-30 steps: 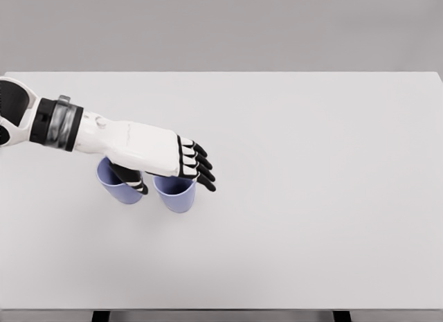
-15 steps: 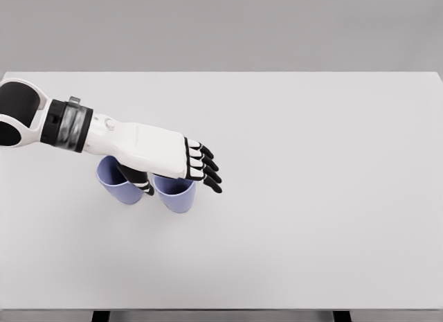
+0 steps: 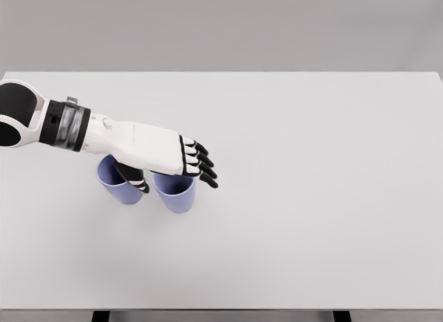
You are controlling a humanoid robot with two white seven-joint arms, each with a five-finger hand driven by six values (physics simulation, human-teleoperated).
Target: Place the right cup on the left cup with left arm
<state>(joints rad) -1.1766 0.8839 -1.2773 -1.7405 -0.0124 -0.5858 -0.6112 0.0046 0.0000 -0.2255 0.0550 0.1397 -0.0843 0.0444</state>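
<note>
Left hand (image 3: 163,154) reaches in from the left edge, palm down over the right cup (image 3: 175,192), fingers (image 3: 199,163) stretched out past its far rim and the thumb (image 3: 133,178) hanging in the gap between the two cups; the hand is released, gripping nothing. Right cup stands upright on the table (image 3: 311,183), left of centre, its rim partly hidden under the hand. Left cup (image 3: 116,183) stands upright just beside it to the left, the two apart, not stacked.
</note>
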